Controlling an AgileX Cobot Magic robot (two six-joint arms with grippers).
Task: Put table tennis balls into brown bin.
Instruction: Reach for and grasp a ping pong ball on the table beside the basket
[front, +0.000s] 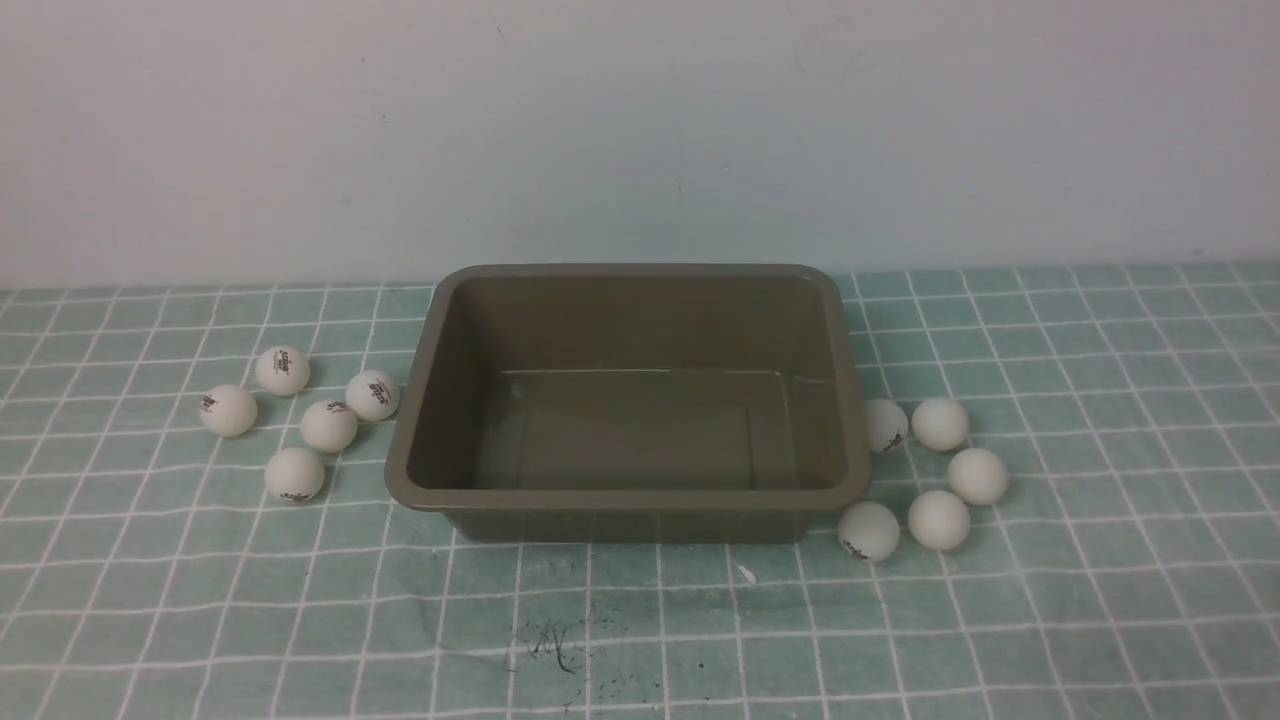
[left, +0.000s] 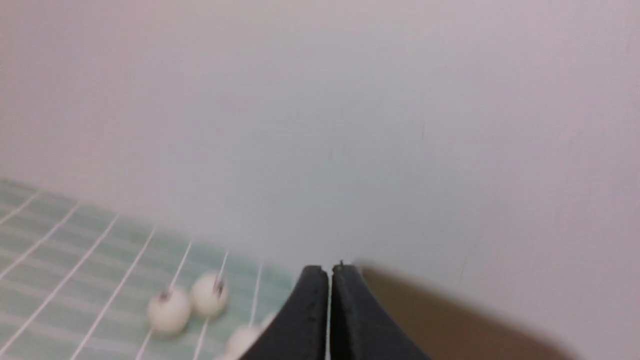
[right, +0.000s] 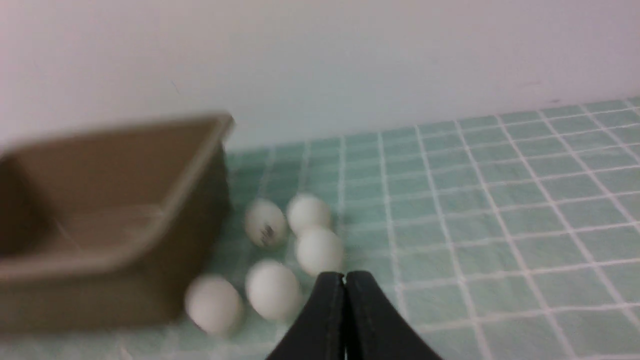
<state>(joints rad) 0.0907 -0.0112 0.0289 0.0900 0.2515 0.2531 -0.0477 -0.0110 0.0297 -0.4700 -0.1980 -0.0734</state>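
The brown bin (front: 845, 400) stands in the middle of the table with nothing inside it. Several table tennis balls (front: 328, 425) lie in a cluster to its left, and several more (front: 940, 423) lie to its right. Neither arm shows in the front view. In the left wrist view my left gripper (left: 330, 272) is shut and holds nothing, with blurred balls (left: 169, 311) ahead of it and the bin (left: 450, 330) beside it. In the right wrist view my right gripper (right: 344, 278) is shut and holds nothing, just short of the right-hand balls (right: 320, 250), with the bin (right: 195, 170) to the left of them.
A green cloth with a white grid (front: 1100, 560) covers the table. A plain pale wall (front: 640, 130) rises right behind the bin. A dark scribble mark (front: 550, 640) sits on the cloth in front of the bin.
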